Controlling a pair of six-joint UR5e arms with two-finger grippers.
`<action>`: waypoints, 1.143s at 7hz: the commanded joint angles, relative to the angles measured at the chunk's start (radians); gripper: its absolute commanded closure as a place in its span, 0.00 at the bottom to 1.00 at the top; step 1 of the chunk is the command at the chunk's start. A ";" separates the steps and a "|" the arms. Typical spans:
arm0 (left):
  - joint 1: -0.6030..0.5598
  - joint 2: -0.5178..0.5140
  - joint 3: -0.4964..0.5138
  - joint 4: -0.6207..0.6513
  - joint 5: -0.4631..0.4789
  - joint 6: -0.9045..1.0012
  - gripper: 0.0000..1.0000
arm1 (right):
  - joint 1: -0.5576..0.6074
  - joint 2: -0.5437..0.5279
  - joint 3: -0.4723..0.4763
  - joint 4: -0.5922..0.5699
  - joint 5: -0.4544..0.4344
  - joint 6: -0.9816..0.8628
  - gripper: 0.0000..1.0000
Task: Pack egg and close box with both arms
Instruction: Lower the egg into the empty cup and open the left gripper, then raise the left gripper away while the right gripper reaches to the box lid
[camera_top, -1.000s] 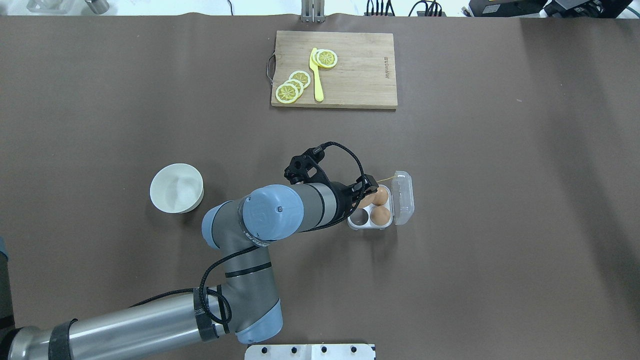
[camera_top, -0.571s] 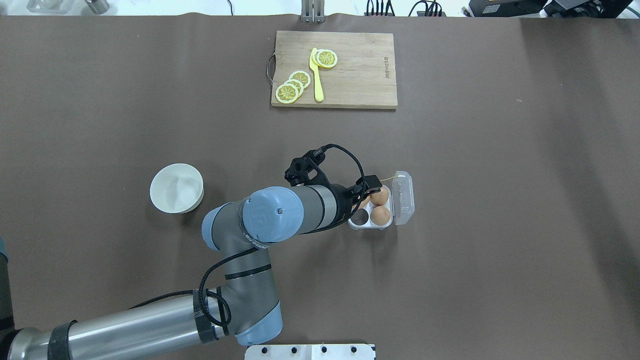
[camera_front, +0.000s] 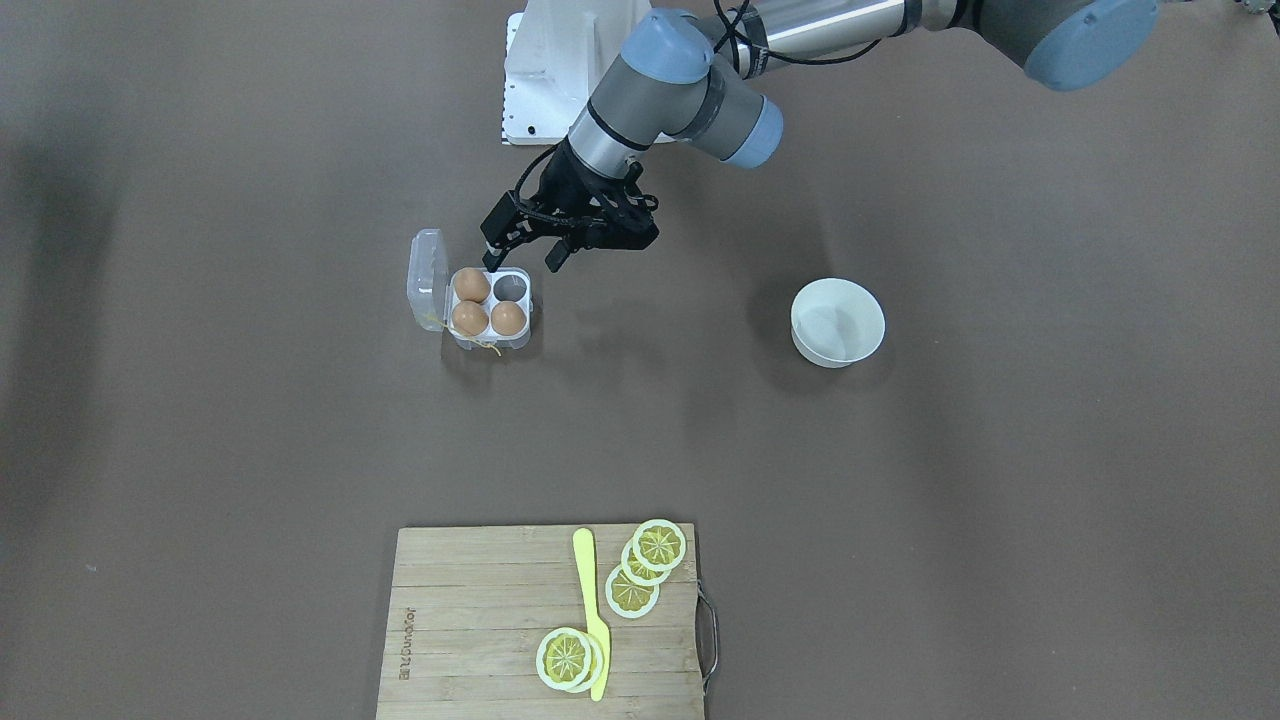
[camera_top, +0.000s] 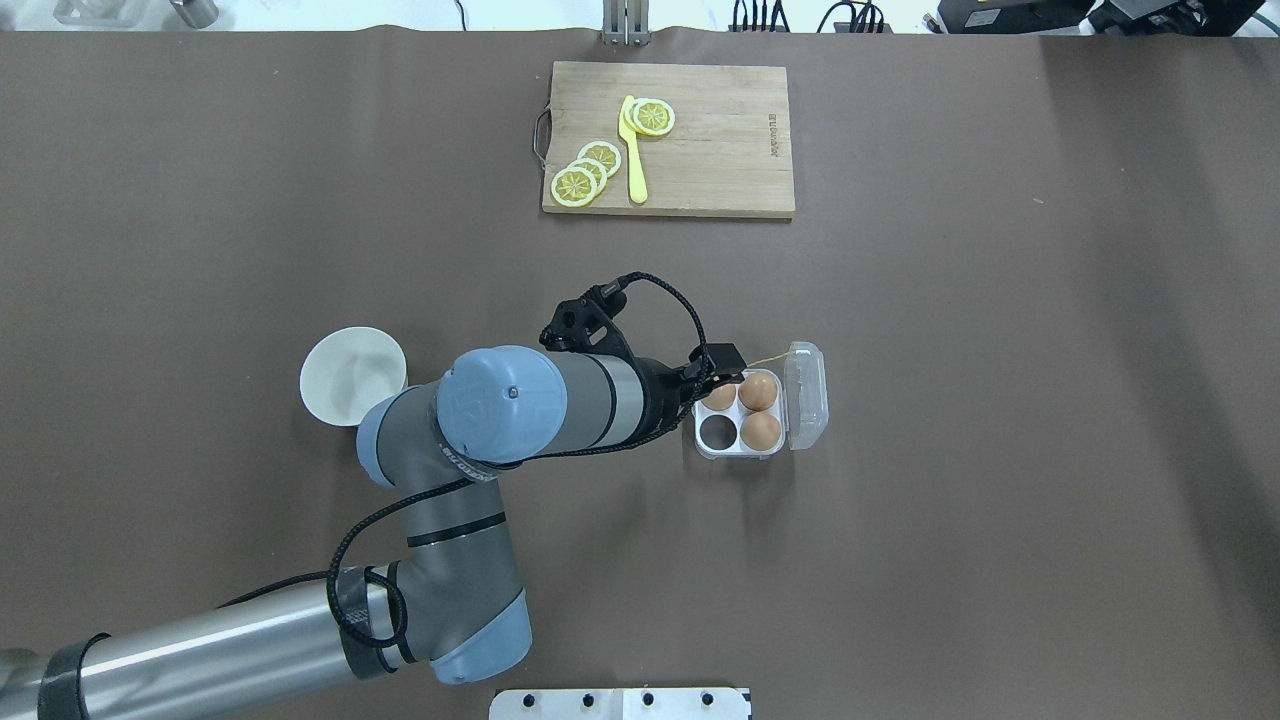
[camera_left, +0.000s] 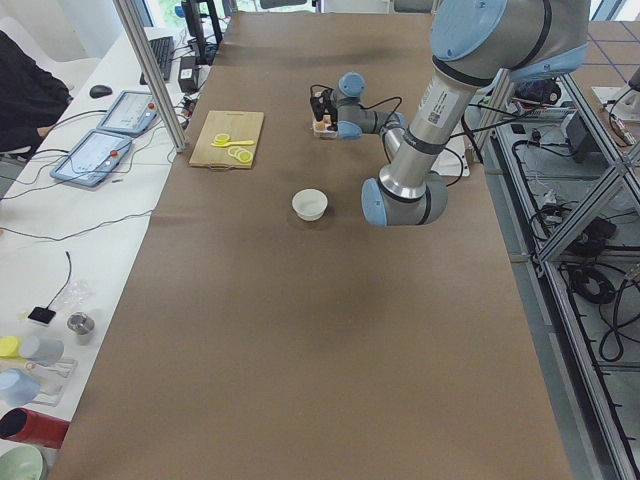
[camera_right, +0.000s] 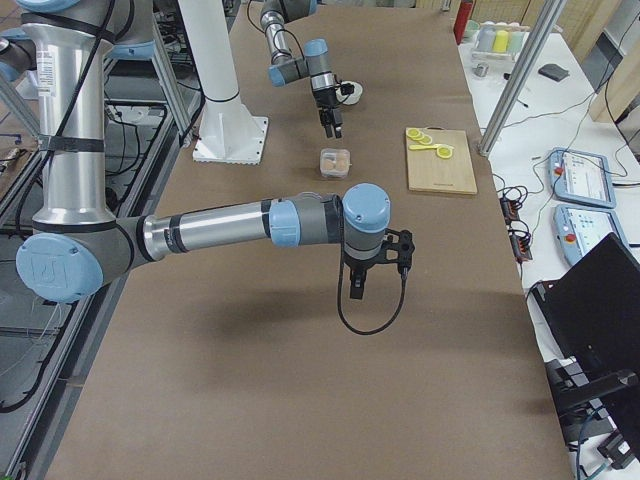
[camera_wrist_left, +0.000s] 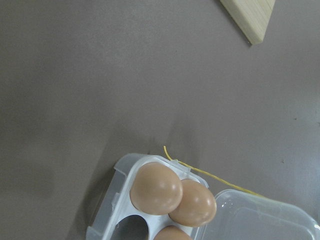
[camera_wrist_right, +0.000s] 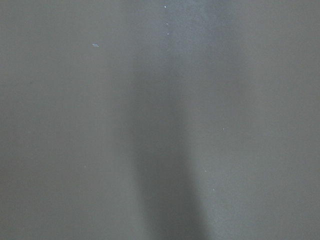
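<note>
The clear egg box (camera_top: 740, 453) stands at mid table with its lid (camera_top: 806, 395) open to the right. Three brown eggs sit in its cells: egg (camera_top: 719, 396), egg (camera_top: 758, 391) and egg (camera_top: 761, 430). The near-left cell (camera_top: 716, 430) is empty. My left gripper (camera_front: 522, 262) is open and empty, just off the box's left side, above the table. The left wrist view shows the eggs (camera_wrist_left: 156, 188) and the yellow string (camera_wrist_left: 210, 172). My right gripper (camera_right: 375, 280) hangs over bare table far from the box. I cannot tell if it is open or shut.
A white bowl (camera_top: 352, 375) stands left of the box, partly under my left arm's elbow. A wooden cutting board (camera_top: 668, 138) with lemon slices and a yellow knife lies at the far side of the table.
My left gripper has drawn back to the left off the box. The far-left egg, earlier half hidden under the fingers, now sits uncovered in its cell.
</note>
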 joint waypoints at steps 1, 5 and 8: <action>-0.121 0.000 -0.100 0.179 -0.151 0.025 0.01 | -0.041 0.010 0.037 0.011 0.057 0.065 0.01; -0.319 0.009 -0.282 0.497 -0.383 0.171 0.01 | -0.353 0.050 0.173 0.207 -0.012 0.518 0.43; -0.325 0.047 -0.283 0.494 -0.385 0.173 0.01 | -0.703 0.063 0.156 0.603 -0.284 1.052 0.93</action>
